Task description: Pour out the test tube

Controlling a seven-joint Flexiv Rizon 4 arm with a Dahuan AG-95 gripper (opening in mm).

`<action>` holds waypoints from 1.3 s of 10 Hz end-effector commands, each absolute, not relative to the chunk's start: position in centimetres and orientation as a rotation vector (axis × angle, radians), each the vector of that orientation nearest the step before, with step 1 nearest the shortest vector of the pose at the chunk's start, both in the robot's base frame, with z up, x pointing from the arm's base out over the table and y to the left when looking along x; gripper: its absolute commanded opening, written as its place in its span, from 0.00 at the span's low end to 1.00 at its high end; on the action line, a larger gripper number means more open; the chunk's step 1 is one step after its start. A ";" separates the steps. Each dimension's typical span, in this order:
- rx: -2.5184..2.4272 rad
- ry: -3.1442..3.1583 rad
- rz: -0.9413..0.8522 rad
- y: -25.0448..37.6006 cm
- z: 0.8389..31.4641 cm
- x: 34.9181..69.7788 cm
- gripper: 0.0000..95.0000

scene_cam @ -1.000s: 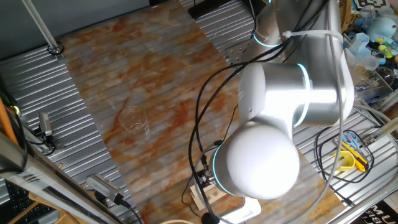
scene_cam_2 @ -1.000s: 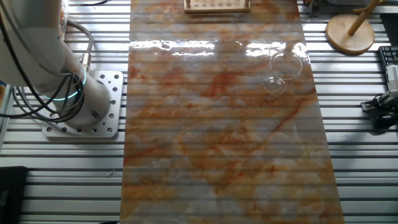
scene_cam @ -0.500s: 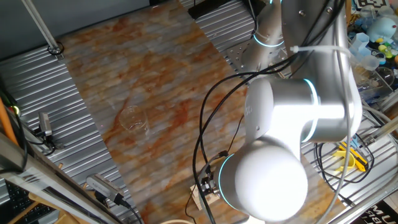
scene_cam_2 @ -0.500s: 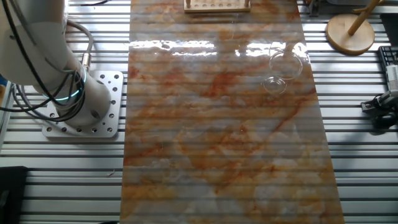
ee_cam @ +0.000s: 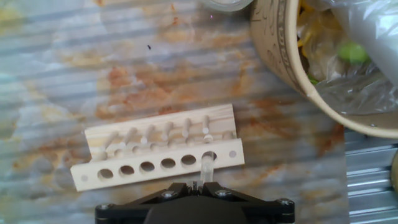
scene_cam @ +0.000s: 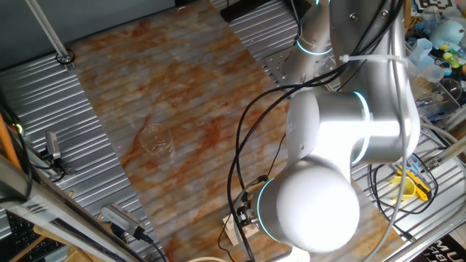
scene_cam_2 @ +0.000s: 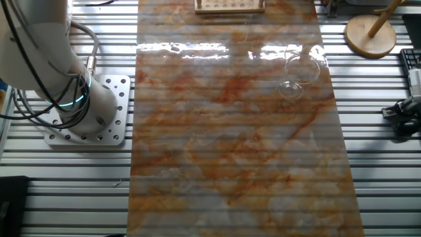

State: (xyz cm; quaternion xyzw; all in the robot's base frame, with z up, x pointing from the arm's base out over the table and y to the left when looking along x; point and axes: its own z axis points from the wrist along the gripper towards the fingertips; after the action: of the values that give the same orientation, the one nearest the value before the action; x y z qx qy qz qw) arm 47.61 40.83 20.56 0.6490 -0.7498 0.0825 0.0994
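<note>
The gripper (ee_cam: pixel 198 184) is pointing straight down over the wooden rack (ee_cam: pixel 158 154), pinching the test tube.

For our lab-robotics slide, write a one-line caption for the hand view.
Gripper poised above a wooden rack, holding a test tube over the rightmost hole.

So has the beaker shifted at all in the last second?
No. In both fixed views the beaker sits in the same spot on the marbled mat, same gap from the wooden rack.
</note>
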 end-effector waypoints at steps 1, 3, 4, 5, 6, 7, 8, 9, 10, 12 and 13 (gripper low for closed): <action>1.922 -2.209 0.252 41.0 20.5 47.6 0.00; 1.915 -2.174 0.321 40.7 20.3 47.8 0.00; 1.930 -2.155 0.339 40.7 20.3 47.8 0.00; 1.968 -2.125 0.336 40.7 20.3 47.8 0.00; 1.995 -2.098 0.329 40.7 20.3 47.8 0.00; 2.053 -2.029 0.325 40.7 20.3 47.8 0.00; 2.092 -1.982 0.325 40.7 20.3 47.8 0.00; 2.109 -1.951 0.331 40.7 20.3 47.8 0.00; 2.128 -1.922 0.325 40.7 20.3 47.8 0.20; 2.153 -1.886 0.321 41.3 20.0 47.4 0.20; 2.147 -1.892 0.323 41.5 19.9 47.3 0.20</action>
State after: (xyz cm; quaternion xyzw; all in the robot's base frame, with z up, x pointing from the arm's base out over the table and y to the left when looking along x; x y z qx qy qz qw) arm 47.13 41.44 19.78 0.7420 -0.6488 0.1109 0.1275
